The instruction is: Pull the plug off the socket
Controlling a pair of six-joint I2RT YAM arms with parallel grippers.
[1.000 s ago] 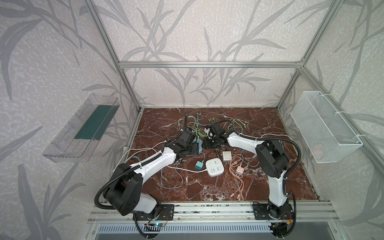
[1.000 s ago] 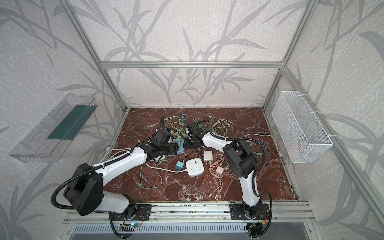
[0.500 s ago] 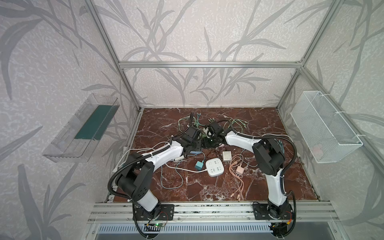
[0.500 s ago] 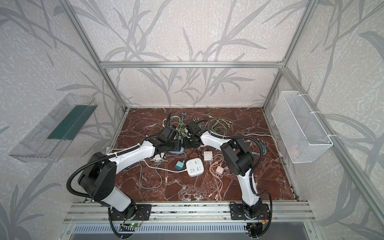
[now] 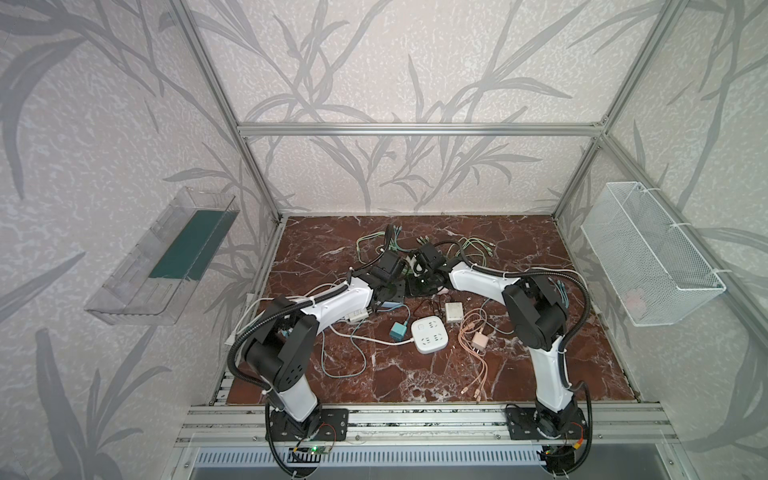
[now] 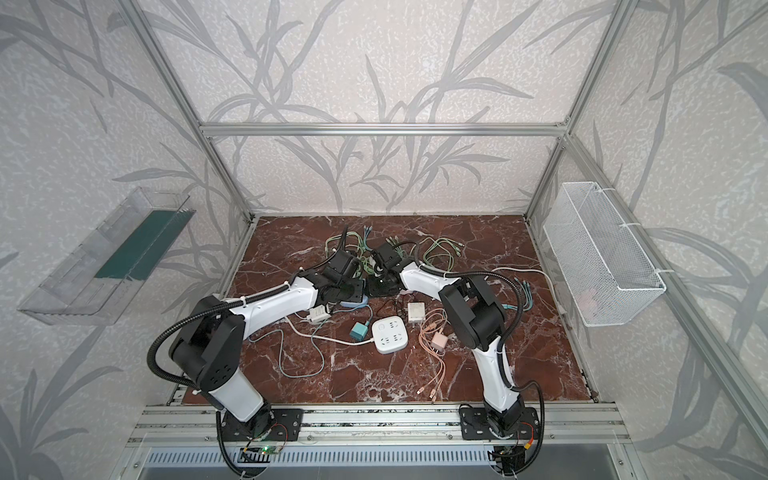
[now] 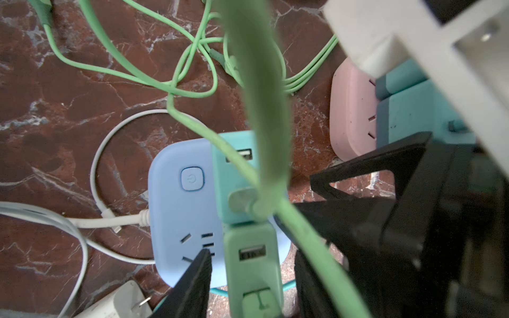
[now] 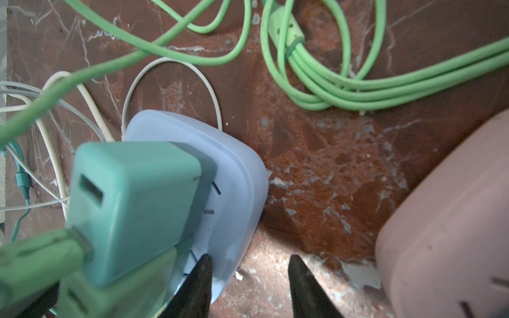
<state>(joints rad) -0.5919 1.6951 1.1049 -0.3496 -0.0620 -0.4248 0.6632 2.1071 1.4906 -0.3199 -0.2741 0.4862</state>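
- Both arms reach in to the middle of the table [image 5: 519, 232], toward the back, with their heads almost meeting.
- The blue socket [image 7: 179, 220] lies flat on the marble there, under the two grippers.
- Two plugs sit side by side in its face: a teal plug [image 7: 237, 176] and a green plug [image 7: 253, 275]. Both are still seated.
- A green cable [image 7: 261, 96] runs out of the teal plug's top.
- Left gripper [image 7: 251, 254]: the jaws are partway open, with one finger close in on each side of the green plug. A sliver of socket shows between one finger and the plug. I can't tell whether they pinch it.
- Right gripper [image 8: 250, 257]: the jaws are partway open and hold nothing. One tip is over the socket's face beside the plugs, the other over bare table past the socket's edge.
- A pink strip [image 7: 349, 115] lies near the socket.
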